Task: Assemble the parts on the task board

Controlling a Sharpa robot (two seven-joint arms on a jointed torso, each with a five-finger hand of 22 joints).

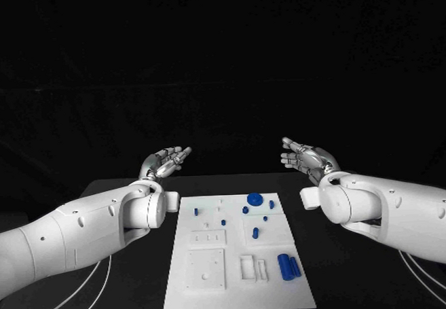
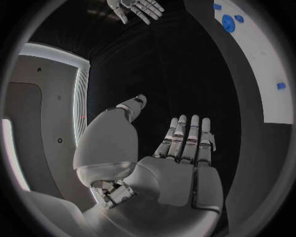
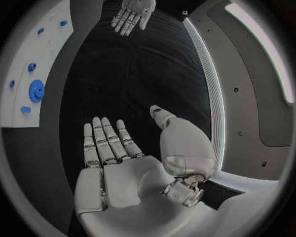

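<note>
White task board (image 1: 213, 291) flat mid-table; blue parts (image 1: 289, 266) scattered on it.

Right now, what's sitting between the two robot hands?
Nothing: in the head view the left robot hand and right robot hand face each other, open, over bare black table beyond the task board, whose far edge lies nearer.

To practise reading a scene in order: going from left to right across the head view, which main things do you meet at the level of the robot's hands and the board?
Left hand → task board → right hand.
</note>
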